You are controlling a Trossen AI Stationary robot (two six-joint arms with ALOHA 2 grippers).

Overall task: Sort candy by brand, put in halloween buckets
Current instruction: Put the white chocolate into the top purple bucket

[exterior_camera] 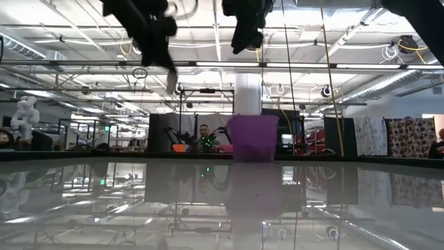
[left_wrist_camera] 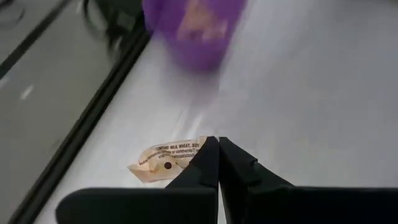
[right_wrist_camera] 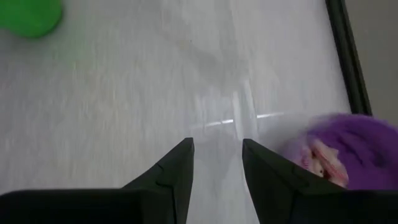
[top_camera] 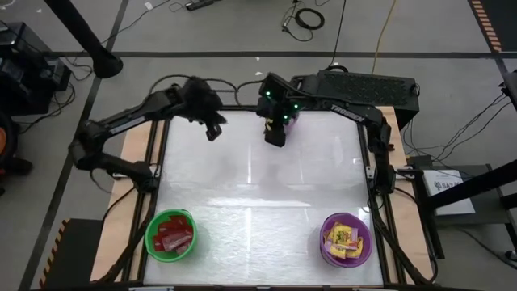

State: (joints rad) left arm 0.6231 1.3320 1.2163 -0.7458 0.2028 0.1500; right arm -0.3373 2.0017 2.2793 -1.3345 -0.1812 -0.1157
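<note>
The surface point(top_camera: 258, 202) looks white and glossy; it mirrors the ceiling lamps in the low view. Its frame point(top_camera: 159, 153) is matt black, probably metal, and around it a pale wooden board point(top_camera: 133, 145) shows. The green bucket point(top_camera: 170, 235) and the purple bucket point(top_camera: 346, 239) look like smooth, shiny plastic. The tan candy point(left_wrist_camera: 165, 163) in the left pincer point(left_wrist_camera: 218, 152) has a thin crinkled wrapper, maybe waxed paper; the view is blurred. The right pincer point(right_wrist_camera: 216, 162) has matt dark fingers, like hard plastic.
</note>
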